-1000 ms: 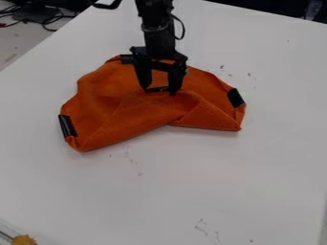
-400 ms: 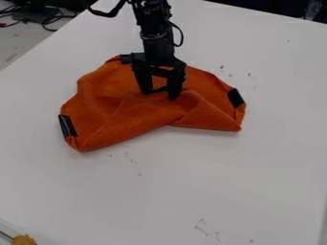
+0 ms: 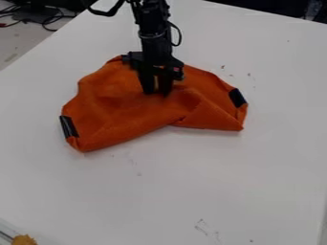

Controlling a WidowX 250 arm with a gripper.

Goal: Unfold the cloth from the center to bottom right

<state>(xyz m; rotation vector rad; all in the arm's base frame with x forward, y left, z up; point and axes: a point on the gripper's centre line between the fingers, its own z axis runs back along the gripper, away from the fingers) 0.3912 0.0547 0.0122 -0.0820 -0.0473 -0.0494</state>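
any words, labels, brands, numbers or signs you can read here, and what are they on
None that can be read.
The orange cloth shows no lettering; the black patches at its left and right ends look plain.
The white table bears only small faint marks, which form no word or number I can make out.

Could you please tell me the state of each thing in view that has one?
Cloth: still folded over in part, creased, lying on the table.
Hand: lowered to the cloth, around its middle, pointing down.
Table: marked with small dark smudges.
Cables: loosely looped, at upper left.
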